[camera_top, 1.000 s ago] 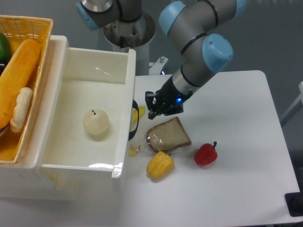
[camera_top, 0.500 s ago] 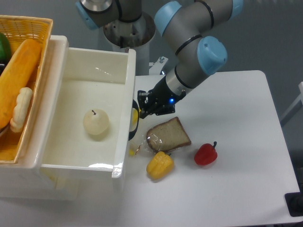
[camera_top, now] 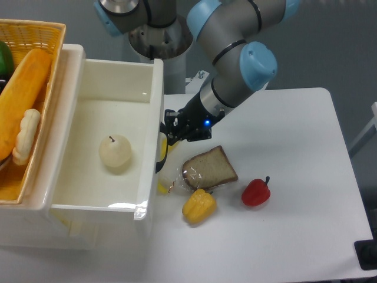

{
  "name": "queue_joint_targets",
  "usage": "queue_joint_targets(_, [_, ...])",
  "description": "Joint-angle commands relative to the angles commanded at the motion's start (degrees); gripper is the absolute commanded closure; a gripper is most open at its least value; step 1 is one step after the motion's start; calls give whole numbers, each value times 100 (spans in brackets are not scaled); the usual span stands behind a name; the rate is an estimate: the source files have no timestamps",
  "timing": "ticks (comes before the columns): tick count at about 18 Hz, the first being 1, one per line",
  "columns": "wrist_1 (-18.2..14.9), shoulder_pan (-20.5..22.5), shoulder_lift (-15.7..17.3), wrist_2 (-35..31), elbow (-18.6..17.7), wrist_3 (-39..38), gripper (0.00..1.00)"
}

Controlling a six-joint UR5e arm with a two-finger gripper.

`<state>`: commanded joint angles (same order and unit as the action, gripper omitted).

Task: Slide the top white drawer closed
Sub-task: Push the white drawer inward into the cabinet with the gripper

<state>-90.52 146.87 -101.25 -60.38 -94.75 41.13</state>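
I see a white table (camera_top: 283, 177) with rounded corners under the fixed camera, and a grey floor beyond its far and right edges. The arm's round base (camera_top: 159, 35) stands at the table's far side.

Loose items on the table: a slice of brown bread (camera_top: 210, 167) in clear wrap, lying flat just right of the drawer front; a yellow bell pepper (camera_top: 199, 206) just in front of the bread, near or touching its wrap; a red bell pepper (camera_top: 256, 192) to the right of both, apart from them. A partly hidden banana (camera_top: 163, 187) lies at the foot of the drawer front.

The top white drawer (camera_top: 150, 127) is at the left, pulled out toward the table's middle, open at the top. A pale pear (camera_top: 115, 152) sits on its floor. The white cabinet frame (camera_top: 44, 183) surrounds it at the left and near sides. On the frame at far left rests a yellow wicker basket (camera_top: 41, 35) holding a bread loaf (camera_top: 20, 100), a pale lumpy item (camera_top: 25, 137) and something green at the picture's edge.

The gripper (camera_top: 169, 131) is low at the drawer's front wall, right at the dark curved handle (camera_top: 160, 154). The fingers are dark against the dark handle, so I cannot tell how far apart the jaws stand or whether they hold anything. The bread lies just beside the gripper body, on its near right.
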Motion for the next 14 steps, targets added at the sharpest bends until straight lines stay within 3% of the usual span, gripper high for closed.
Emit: queue_joint_targets(14, [78, -799, 35, 44, 0, -606, 98])
